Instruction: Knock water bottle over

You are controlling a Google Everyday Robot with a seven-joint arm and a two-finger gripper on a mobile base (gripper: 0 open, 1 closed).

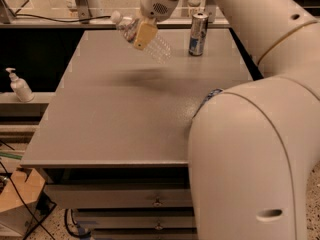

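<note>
The water bottle (150, 43) is a clear ribbed bottle with a white cap. It hangs tilted above the far middle of the grey table (115, 119), cap up and to the left, base down and to the right. Its shadow lies on the table below it. My gripper (141, 36) reaches in from the top and is opening around the bottle's upper body; one tan finger pad (145, 33) lies across it. My white arm fills the right side of the view.
A slim silver-blue can (198, 33) stands upright at the table's far right, close to the bottle's base. A blue can (214, 92) lies at the right edge, mostly hidden by my arm. A white pump dispenser (20, 86) stands on a low shelf at the left.
</note>
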